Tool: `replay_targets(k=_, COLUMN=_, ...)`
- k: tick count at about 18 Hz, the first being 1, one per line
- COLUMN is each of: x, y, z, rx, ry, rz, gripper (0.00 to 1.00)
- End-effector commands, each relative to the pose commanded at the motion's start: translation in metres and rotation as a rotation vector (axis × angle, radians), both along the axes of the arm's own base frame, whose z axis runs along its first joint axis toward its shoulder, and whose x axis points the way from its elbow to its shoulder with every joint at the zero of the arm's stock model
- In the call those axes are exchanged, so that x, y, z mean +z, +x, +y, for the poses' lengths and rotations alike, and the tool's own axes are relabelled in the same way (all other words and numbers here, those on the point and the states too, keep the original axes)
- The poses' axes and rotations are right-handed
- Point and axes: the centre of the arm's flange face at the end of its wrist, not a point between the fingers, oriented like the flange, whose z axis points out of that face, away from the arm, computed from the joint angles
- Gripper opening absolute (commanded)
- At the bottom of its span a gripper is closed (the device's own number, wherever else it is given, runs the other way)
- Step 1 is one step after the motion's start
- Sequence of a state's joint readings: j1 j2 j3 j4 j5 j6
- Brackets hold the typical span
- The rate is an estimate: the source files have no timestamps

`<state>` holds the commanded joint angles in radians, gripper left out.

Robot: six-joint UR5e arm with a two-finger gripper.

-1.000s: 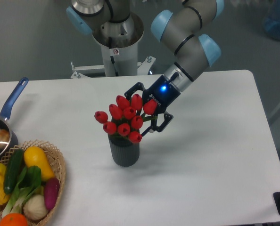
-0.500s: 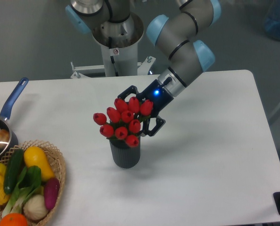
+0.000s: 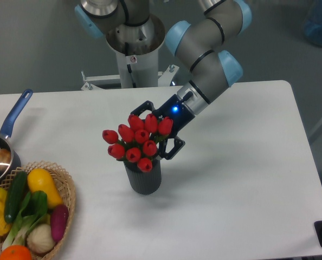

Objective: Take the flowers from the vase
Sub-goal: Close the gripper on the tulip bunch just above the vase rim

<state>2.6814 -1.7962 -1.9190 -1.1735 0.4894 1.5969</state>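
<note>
The flowers (image 3: 135, 142), a bunch of red tulip buds, stand in the dark grey ribbed vase (image 3: 143, 176) near the middle of the white table. They lean a little to the left. My gripper (image 3: 152, 134) reaches in from the upper right at bud height. Its black fingers are spread, one behind the top of the bunch and one at its lower right, with the buds between them. The jaws stand open around the bunch. The stems are hidden by the buds and the vase.
A steel saucepan with a blue handle (image 3: 16, 112) sits at the left edge. A wicker basket (image 3: 69, 190) of vegetables stands at the front left. The robot's pedestal (image 3: 133, 57) rises behind the table.
My gripper has moved left and slightly down around the bunch. The buds have shifted left with it and now lean more to the left. The vase has stayed put.
</note>
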Motion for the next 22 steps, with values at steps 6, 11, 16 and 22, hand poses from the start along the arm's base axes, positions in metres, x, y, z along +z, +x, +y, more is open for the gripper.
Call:
replay_targets(k=6, x=-0.002, y=-0.003, z=-0.003, rx=0.005, ry=0.001, rz=0.000, gripper=0.73)
replay_targets(k=11, x=-0.003, y=-0.005, z=-0.007, rx=0.021, ry=0.034, rz=-0.022, gripper=0.67)
replay_targets(k=16, x=-0.006, y=-0.007, z=-0.010, rx=0.030, ry=0.037, rz=-0.033, gripper=0.60)
replay_targets(k=22, x=-0.004, y=-0.009, z=-0.012, rx=0.042, ry=0.053, rz=-0.045, gripper=0.47)
